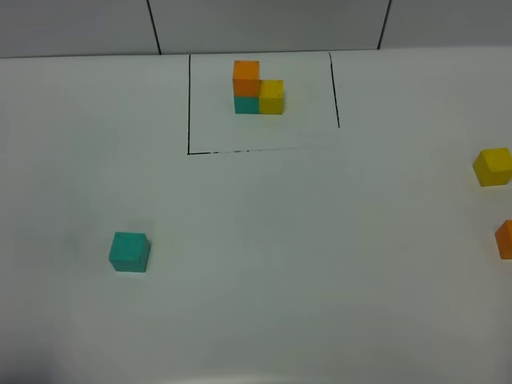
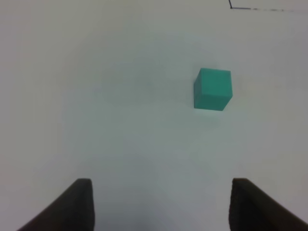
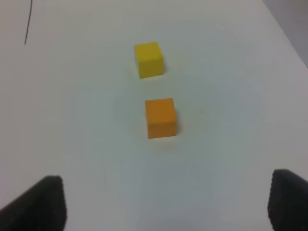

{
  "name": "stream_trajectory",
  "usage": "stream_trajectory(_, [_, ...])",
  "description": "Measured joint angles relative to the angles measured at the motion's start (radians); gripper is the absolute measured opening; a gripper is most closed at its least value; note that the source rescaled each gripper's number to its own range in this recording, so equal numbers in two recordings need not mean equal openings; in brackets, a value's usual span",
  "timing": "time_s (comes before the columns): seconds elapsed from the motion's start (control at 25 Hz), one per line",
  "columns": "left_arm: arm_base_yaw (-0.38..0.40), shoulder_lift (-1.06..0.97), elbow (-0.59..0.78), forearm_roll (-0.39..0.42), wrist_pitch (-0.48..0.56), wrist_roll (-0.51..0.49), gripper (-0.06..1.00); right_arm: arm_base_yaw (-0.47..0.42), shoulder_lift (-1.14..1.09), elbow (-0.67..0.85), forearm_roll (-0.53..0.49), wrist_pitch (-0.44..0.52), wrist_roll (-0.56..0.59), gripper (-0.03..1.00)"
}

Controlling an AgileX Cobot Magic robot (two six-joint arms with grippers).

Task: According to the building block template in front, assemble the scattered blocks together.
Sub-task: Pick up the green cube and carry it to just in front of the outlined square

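- Exterior high view: the template (image 1: 258, 88) stands at the upper middle of the frame. Its orange cube sits on the teal one and its yellow cube touches their side. Thin black lines (image 1: 190, 104) are drawn round it on the white table (image 1: 304, 264).
- The loose teal cube (image 1: 129, 252) sits alone at the lower left of that frame, well apart from the template.
- The loose yellow cube (image 1: 492, 166) lies at the right edge. The loose orange cube (image 1: 505, 238) is below it, cut off by the frame's border. The two are near each other but not touching.
- Left wrist view: the left gripper (image 2: 161, 192) has its two dark fingers apart with only bare table between them, so it holds nothing. The teal cube (image 2: 212, 89) rests on the table beyond the fingertips, clear of both.
- Right wrist view: the right gripper (image 3: 166, 187) stands wide and empty. The orange cube (image 3: 160, 118) lies nearer to it and the yellow cube (image 3: 148, 59) a little farther on. A gap separates them, and neither touches the fingers.
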Motion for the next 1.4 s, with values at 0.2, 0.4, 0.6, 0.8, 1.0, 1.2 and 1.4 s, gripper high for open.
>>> stream_trajectory(0.2, [0.000, 0.180, -0.038, -0.050, -0.150, 0.033, 0.35, 0.000, 0.000, 0.000, 0.000, 0.000, 0.000, 0.76])
stream_trajectory(0.4, [0.000, 0.419, -0.081, -0.141, -0.190, 0.144, 0.35, 0.000, 0.000, 0.000, 0.000, 0.000, 0.000, 0.76])
stream_trajectory(0.6, [0.000, 0.651, -0.132, -0.175, -0.250, 0.174, 0.35, 0.000, 0.000, 0.000, 0.000, 0.000, 0.000, 0.76])
stream_trajectory(0.8, [0.000, 0.879, -0.191, -0.210, -0.266, 0.177, 0.35, 0.000, 0.000, 0.000, 0.000, 0.000, 0.000, 0.76])
stream_trajectory(1.0, [-0.084, 1.065, -0.227, -0.192, -0.296, 0.174, 0.35, 0.000, 0.000, 0.000, 0.000, 0.000, 0.000, 0.76])
stream_trajectory(1.2, [-0.243, 1.203, -0.282, -0.048, -0.352, 0.034, 0.35, 0.000, 0.000, 0.000, 0.000, 0.000, 0.000, 0.76])
stream_trajectory(1.4, [-0.364, 1.337, -0.351, 0.153, -0.354, -0.188, 0.35, 0.000, 0.000, 0.000, 0.000, 0.000, 0.000, 0.76])
